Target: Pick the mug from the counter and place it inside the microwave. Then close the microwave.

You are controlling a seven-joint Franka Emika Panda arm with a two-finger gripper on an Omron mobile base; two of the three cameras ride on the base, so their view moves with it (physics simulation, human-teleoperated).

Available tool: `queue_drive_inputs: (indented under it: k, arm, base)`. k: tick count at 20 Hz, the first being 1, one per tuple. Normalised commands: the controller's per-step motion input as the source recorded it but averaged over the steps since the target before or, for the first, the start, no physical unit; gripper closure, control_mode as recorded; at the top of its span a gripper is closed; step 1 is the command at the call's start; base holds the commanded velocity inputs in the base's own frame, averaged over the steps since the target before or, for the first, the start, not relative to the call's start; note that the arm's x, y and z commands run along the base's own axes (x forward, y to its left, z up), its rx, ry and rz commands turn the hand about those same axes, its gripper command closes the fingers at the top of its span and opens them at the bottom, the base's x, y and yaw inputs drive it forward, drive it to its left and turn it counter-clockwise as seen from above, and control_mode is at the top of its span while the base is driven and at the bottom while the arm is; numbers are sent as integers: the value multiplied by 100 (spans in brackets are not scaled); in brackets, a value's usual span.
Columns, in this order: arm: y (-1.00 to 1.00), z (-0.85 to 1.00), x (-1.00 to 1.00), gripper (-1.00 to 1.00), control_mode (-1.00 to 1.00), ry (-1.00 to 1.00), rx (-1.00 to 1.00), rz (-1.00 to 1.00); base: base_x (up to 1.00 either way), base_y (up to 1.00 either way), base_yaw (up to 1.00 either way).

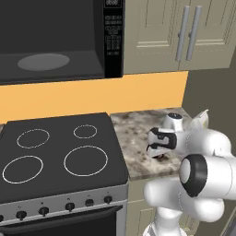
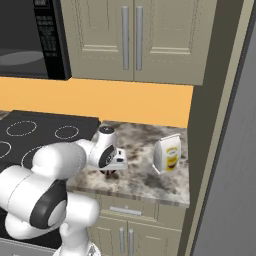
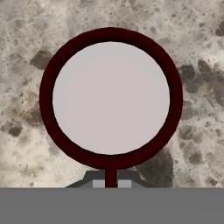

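Speckled stone of the counter [image 1: 133,138] carries the mug [image 3: 110,98] right of the black stove [image 1: 60,152], and the gripper [image 1: 159,148] hangs low right over it, looking straight down into its pale interior; its jaws are closed on the mug's handle. I judge only the grasping is done yet: carrying up-left into the open microwave [image 1: 55,41] and shutting it both remain. Upright, the mug's axis runs vertical, mouth up, its handle [image 3: 110,176] pointing to the hand view's bottom edge.
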Motion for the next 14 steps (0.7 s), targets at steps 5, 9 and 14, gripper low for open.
queue_drive_inputs:
  k: [5,9,14]
  arm:
    - [6,36,-15,100,-100,0,0,0]
    - [6,74,-3,100,-100,0,0,0]
    - [5,77,-13,100,-100,4,0,0]
  base:
    - [0,0,0]
    - [0,0,0]
    - [0,0,0]
